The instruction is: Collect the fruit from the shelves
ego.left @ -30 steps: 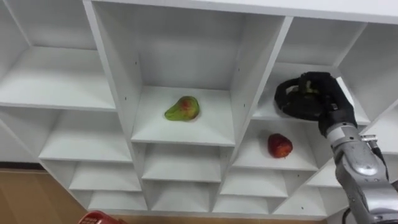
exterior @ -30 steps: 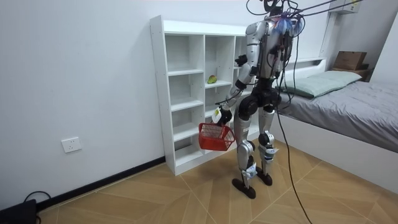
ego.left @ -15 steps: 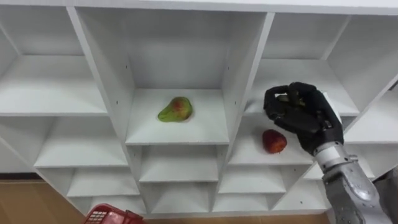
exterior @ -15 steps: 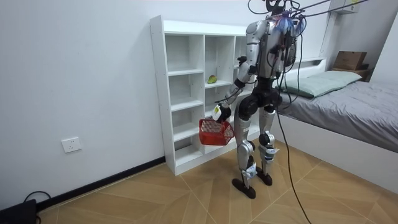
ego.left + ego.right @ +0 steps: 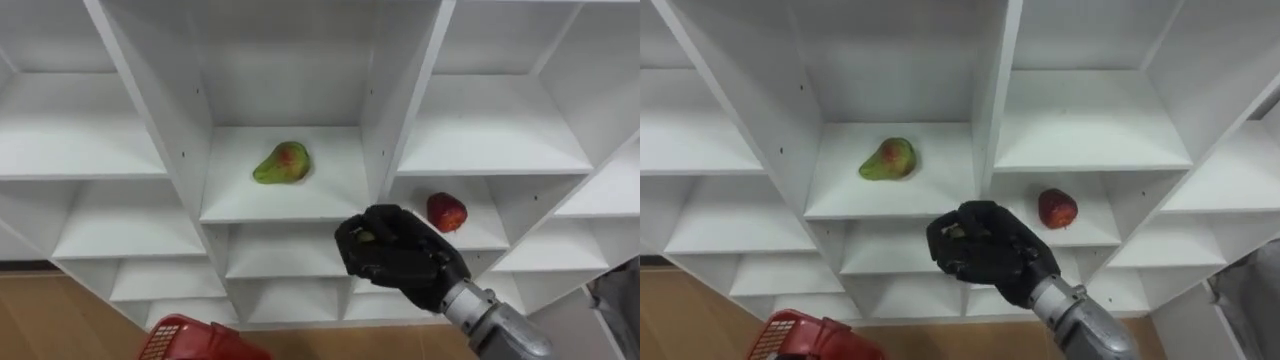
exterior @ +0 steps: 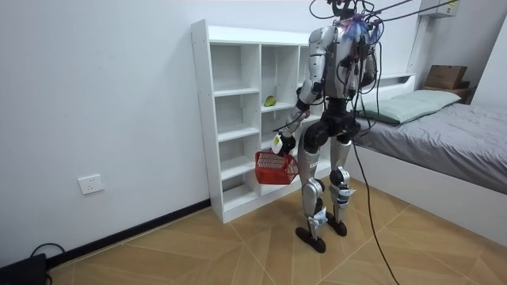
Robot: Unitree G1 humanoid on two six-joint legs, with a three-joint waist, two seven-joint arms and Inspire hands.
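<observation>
Closet (image 5: 150,120): white, open compartments; the robot stands close before it in the room view, a bed behind it
Right robot hand (image 5: 400,258): held out in front of the closet, across the upright between the middle and right columns; below the front edge of the pear's shelf; curled tight round a small greenish fruit (image 5: 365,237) – only a sliver of it shows between the fingers
Pear (image 5: 281,162): green with a red blush; lying on the middle compartment's shelf, left of its centre, clear of the walls
Apple (image 5: 446,211): red; on the shelf one step lower in the column to the right, about mid-board; just right of the closed robot hand, apart from it
Red basket (image 5: 190,340): at the lower left of the eye views, below the closet's lowest shelves
Left robot hand (image 6: 277,143): low at the hip, the basket hanging just beneath it – grip too small to tell
</observation>
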